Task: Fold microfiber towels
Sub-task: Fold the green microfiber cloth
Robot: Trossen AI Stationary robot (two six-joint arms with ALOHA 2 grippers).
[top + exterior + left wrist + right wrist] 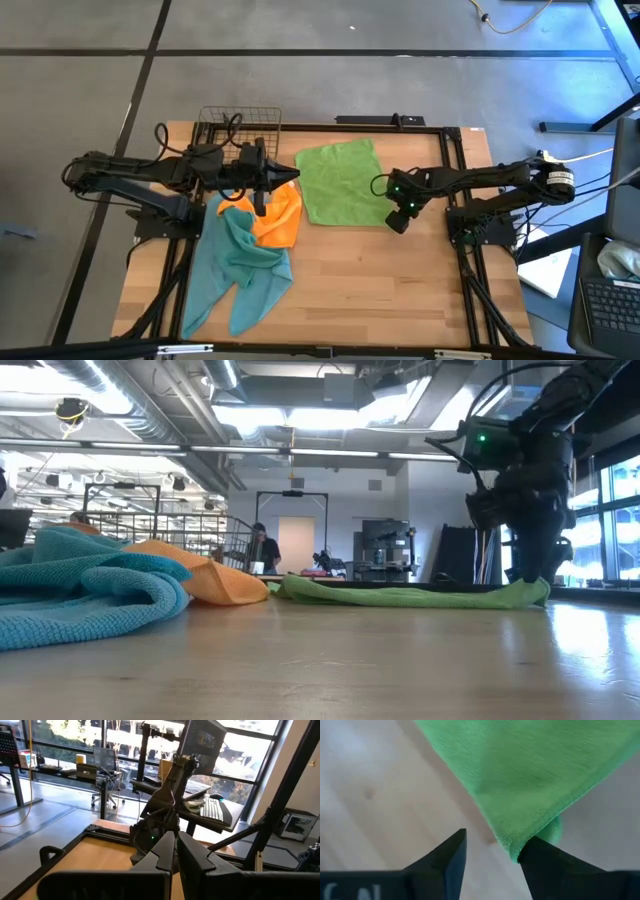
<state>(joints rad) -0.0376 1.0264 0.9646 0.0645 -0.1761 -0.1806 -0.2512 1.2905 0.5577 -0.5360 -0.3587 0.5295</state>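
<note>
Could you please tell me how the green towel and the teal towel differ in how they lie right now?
The green towel lies spread flat; the teal towel is bunched and rumpled. The right gripper is at the green towel's corner; nothing touches the teal one. Both rest on the table.

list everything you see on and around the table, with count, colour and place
green towel: one, lime green, spread flat at the table's far middle
orange towel: one, orange, bunched left of the green one
teal towels: count unclear, teal, heaped at the near left
wire basket: one, dark, far left edge
table: one, light wood
person: one, far back in the room
left hand: shut, over the orange towel
right hand: open, at the green towel's near right corner
</note>
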